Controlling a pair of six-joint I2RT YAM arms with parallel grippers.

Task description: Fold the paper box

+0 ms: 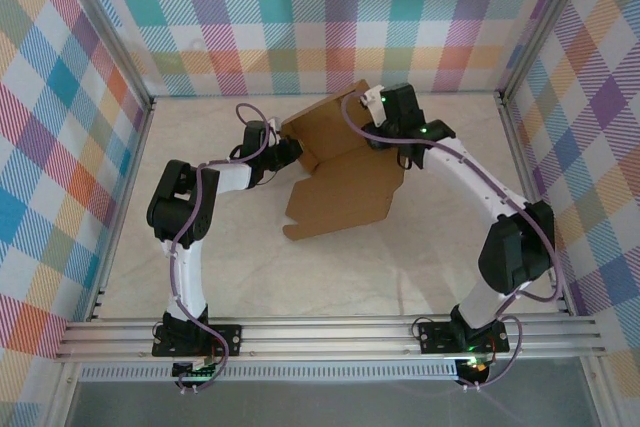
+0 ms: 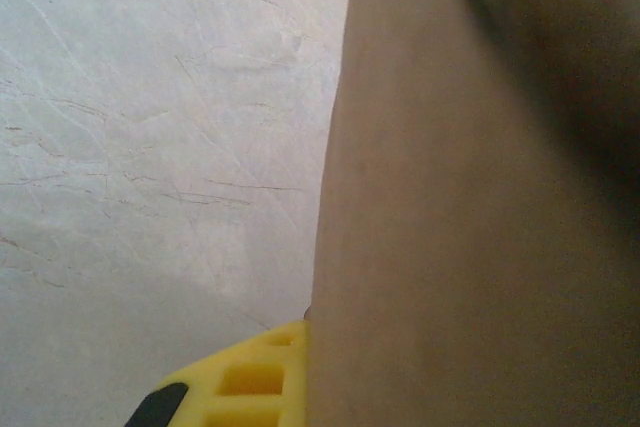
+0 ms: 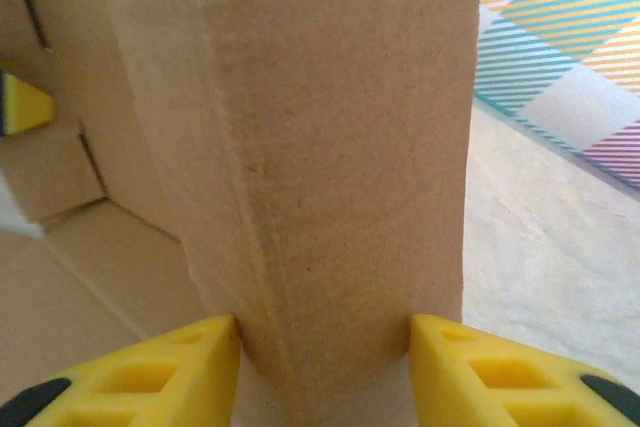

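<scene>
Found left gripper (image 1: 287, 153) pinched shut on paper box (image 1: 345, 192) left panel, right gripper (image 3: 325, 339) part open at an upright flap, not yet gripping it.

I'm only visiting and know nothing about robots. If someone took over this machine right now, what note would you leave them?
Left tool: shut, pinching a side panel of the brown corrugated cardboard box.
Right tool: fingers part open at an upright flap at the box's far end.
Box: in the middle of the pale table, with its large panel lying towards the arms.
Done: the far panels stand up.
Left: probably folding the remaining panels, tucking the flaps and closing it.
</scene>
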